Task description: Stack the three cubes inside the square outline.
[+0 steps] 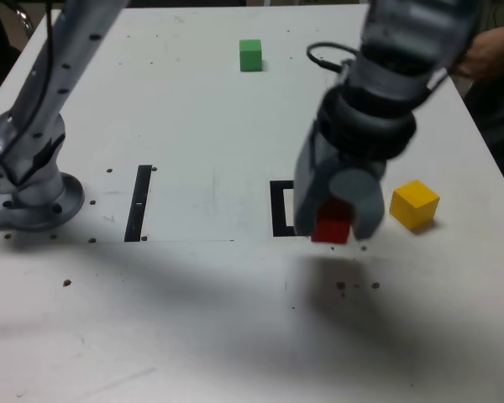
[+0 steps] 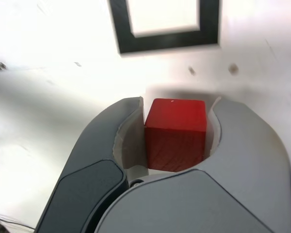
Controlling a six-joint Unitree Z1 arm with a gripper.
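White table; gripper clamps red cube.

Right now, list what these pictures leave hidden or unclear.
- Square outline: in the exterior view the gripper hides most of it; in the wrist view an edge cuts it off.
- Red cube: its underside is hidden in both views.
- Green cube and yellow cube: outside the wrist view.
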